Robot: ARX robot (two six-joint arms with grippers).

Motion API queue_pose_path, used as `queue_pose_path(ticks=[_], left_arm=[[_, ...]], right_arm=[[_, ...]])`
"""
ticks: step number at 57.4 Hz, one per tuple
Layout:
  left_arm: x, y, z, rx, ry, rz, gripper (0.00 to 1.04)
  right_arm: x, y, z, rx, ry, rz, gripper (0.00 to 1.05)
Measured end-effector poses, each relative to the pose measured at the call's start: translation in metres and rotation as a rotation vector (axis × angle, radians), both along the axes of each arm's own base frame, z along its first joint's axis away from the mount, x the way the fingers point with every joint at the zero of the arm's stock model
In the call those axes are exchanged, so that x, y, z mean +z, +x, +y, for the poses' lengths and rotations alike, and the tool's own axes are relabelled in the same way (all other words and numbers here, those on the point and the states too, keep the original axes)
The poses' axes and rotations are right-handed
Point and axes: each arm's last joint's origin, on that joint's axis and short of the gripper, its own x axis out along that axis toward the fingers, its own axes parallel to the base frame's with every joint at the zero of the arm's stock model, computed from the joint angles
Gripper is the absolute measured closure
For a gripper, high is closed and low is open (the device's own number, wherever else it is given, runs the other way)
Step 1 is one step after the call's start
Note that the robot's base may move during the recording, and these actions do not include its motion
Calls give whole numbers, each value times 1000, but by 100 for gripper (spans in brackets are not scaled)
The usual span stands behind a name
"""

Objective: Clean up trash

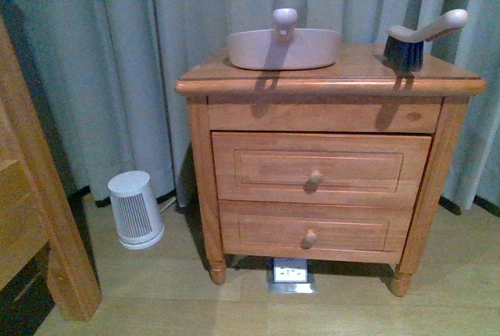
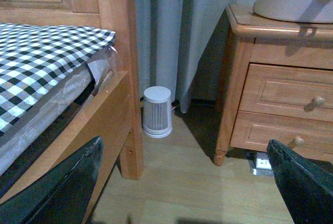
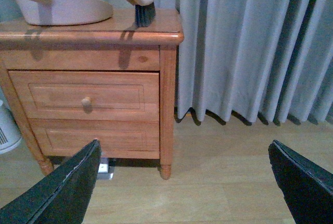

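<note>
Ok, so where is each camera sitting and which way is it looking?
Front: on the body, squarely facing the nightstand, dustpan and brush; no arm shows.
Left wrist: on the left arm, looking past the bed to the nightstand; open left pincer frames it.
Right wrist: on the right arm, facing nightstand and curtain; open right pincer.
Shared: all see the dustpan.

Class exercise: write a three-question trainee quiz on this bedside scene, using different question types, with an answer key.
1. What stands on the nightstand beside the dustpan? A) brush B) lamp C) mug
2. True or false: the dustpan lies on the floor.
3. Fill in: the left gripper and right gripper both have their jaws ___.
Key: 1 A; 2 false; 3 open.
</note>
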Motion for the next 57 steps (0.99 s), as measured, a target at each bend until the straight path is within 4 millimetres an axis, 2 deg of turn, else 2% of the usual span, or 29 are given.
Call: queue_pose_path(ticks=[57], left_arm=[[0, 0, 0, 0, 0, 0, 8]], right_arm=[[0, 0, 0, 0, 0, 0, 7]])
